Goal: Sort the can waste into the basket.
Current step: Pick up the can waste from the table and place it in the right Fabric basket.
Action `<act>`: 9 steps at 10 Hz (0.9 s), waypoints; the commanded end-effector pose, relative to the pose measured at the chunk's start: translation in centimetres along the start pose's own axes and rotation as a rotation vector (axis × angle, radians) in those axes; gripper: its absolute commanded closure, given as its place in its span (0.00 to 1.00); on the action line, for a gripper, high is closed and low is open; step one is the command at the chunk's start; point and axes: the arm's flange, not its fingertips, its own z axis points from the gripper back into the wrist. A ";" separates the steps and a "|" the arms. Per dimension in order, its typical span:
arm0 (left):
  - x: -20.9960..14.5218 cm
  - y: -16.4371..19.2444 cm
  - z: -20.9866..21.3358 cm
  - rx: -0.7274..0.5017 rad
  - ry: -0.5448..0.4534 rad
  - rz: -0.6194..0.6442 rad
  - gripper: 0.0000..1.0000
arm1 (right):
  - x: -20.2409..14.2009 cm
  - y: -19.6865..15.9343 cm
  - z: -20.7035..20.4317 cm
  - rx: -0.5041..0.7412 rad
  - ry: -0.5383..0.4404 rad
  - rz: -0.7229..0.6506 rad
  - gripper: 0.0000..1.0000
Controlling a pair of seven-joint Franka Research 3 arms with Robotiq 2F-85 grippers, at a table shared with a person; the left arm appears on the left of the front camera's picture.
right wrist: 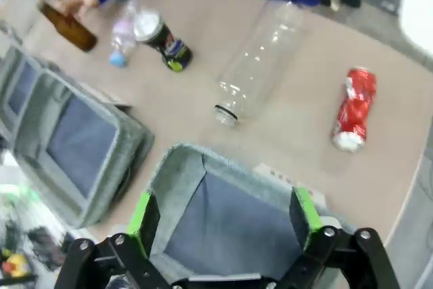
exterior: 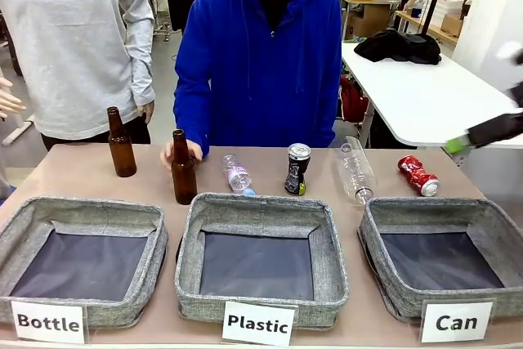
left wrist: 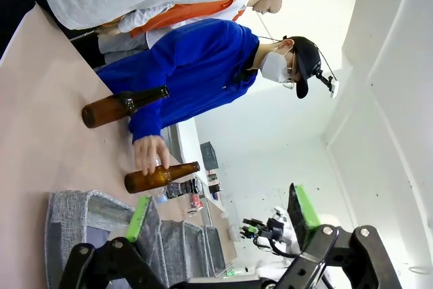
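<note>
Right wrist view looks down past the right gripper (right wrist: 223, 218), whose green pads stand wide apart with nothing between them, onto the basket (right wrist: 177, 162), which lies just below it. Beyond the basket's far rim, on the table (right wrist: 298, 133), the crushed red can (right wrist: 353, 107) lies on its side, apart from the basket. The slim black can (right wrist: 162, 40) stands upright farther off, and a clear plastic bottle (right wrist: 260, 59) lies between the two. The left gripper (left wrist: 222, 218) is also wide open and empty, with a person's hand (left wrist: 150, 153) on a brown bottle (left wrist: 159, 177) beyond it.

Both cans are likely thin-walled and light, so they should lift easily but dent under a hard squeeze. The red one is creased and uneven and may skid or roll when touched. A hold across the middle of its body, pads square to its length, looks safest. The black one is pinched in around its middle, narrow and easy to tip, so taking it around mid-body or from above across its top would suit it.

Whether either can holds liquid cannot be told. The right wrist view is soft, so the print on the cans is unreadable. In the front view the right arm is a blur cut off at the picture's edge, and the basket's outer corner runs out of the picture
</note>
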 end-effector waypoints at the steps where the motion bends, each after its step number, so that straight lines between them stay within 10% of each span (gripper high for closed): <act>1: 0.1 -0.2 0.1 -0.017 -0.005 -0.018 0.00 | 2.8 -0.6 -4.8 -0.012 0.025 0.154 0.00; 9: 0.1 -0.2 0.1 -0.017 -0.005 -0.018 0.00 | 4.3 1.5 -9.6 0.087 0.000 0.252 0.00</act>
